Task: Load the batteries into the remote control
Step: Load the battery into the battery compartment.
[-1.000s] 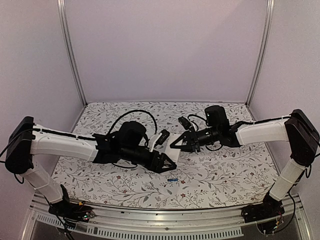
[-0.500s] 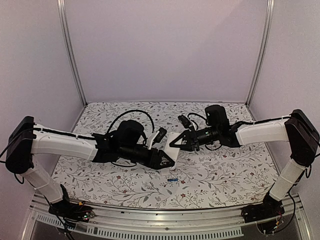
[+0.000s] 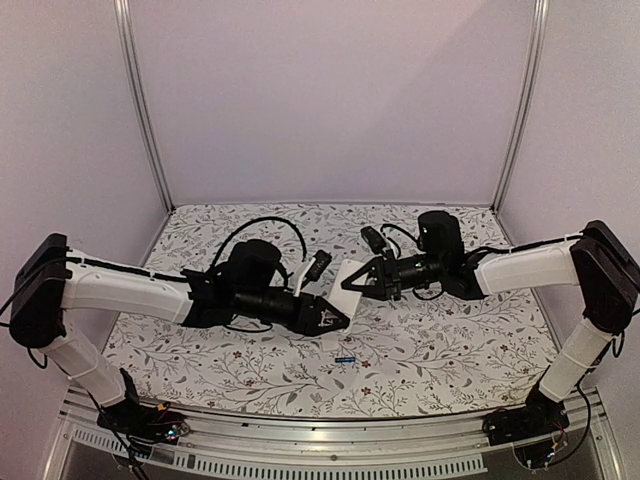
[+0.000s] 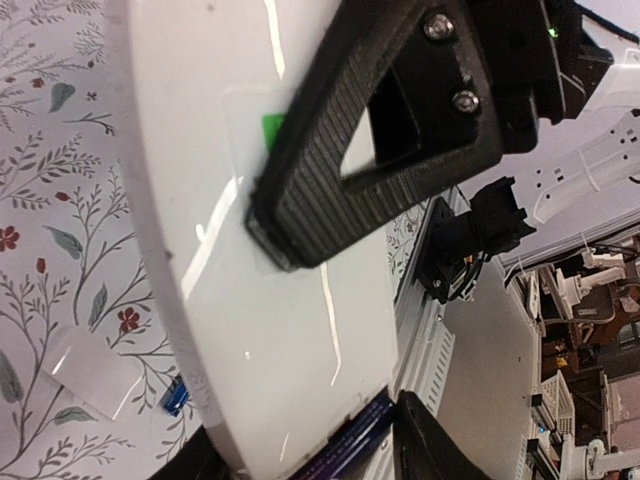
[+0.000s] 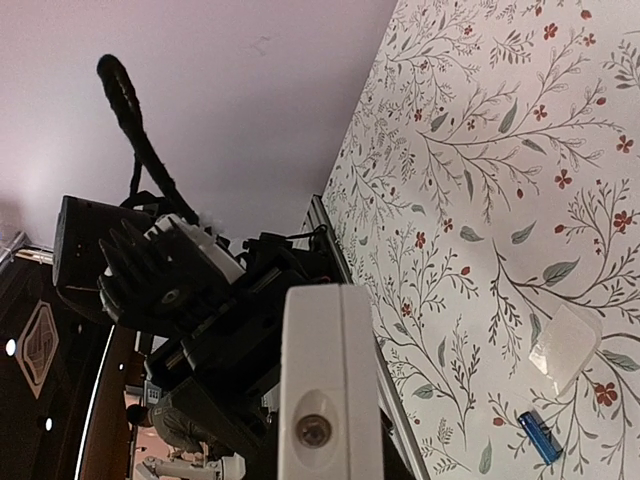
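Note:
The white remote control (image 3: 348, 280) hangs above the mat between both arms. My right gripper (image 3: 368, 282) is shut on its far end; one black finger (image 4: 380, 150) presses on the remote's flat face (image 4: 260, 300). The right wrist view shows the remote (image 5: 325, 380) edge-on, hiding that gripper's fingers. My left gripper (image 4: 310, 455) has its jaws closed against both sides of the remote's other end. A blackish battery (image 4: 360, 440) lies across that end between the fingers. The blue battery (image 3: 345, 358) (image 5: 540, 437) lies on the mat below.
A small flat pale cover piece (image 5: 565, 345) (image 4: 95, 375) lies on the flowered mat (image 3: 450, 340) just beside the blue battery (image 4: 175, 397). Cables loop behind both wrists. An aluminium rail (image 3: 330, 455) runs along the table's near edge.
My left gripper's jaws have narrowed onto the remote's end. Both grippers and the remote have shifted slightly. The blue battery has not moved.

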Robot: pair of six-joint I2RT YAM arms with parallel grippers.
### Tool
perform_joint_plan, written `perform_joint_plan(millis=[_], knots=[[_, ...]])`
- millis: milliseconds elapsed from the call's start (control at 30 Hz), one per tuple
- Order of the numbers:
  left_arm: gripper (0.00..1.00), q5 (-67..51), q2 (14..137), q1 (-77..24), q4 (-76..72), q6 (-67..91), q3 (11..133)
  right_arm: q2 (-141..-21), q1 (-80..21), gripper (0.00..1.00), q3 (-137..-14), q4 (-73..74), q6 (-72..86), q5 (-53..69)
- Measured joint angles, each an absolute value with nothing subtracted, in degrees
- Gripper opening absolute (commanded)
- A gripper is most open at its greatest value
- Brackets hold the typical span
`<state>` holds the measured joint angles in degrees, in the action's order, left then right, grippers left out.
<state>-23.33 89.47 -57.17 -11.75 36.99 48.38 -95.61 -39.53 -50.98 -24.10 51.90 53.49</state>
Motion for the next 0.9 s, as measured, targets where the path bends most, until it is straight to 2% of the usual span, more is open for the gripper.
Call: perform_joint_plan(millis=[200,500,767,900], knots=[[0.23,-24.0,89.1,-56.8,-14.2,36.6,48.0,-95.6,-38.9,0.0,-49.7,-30.0,56.4,54.5],[0.18,-28.1,89.0,-56.2,-18.2,36.6,47.1,-95.6,-38.5,0.0,-49.1,-35.8,59.9,56.3],[0.15,-35.6,88.9,-55.8,-22.6,40.4,46.4,-95.0,-38.4,0.0,-49.1,-45.4,58.2,60.6],[0.2,-36.8,88.7,-55.7,-25.1,40.8,46.2,-94.2,-38.2,0.0,-49.1,-47.5,58.7,61.2]])
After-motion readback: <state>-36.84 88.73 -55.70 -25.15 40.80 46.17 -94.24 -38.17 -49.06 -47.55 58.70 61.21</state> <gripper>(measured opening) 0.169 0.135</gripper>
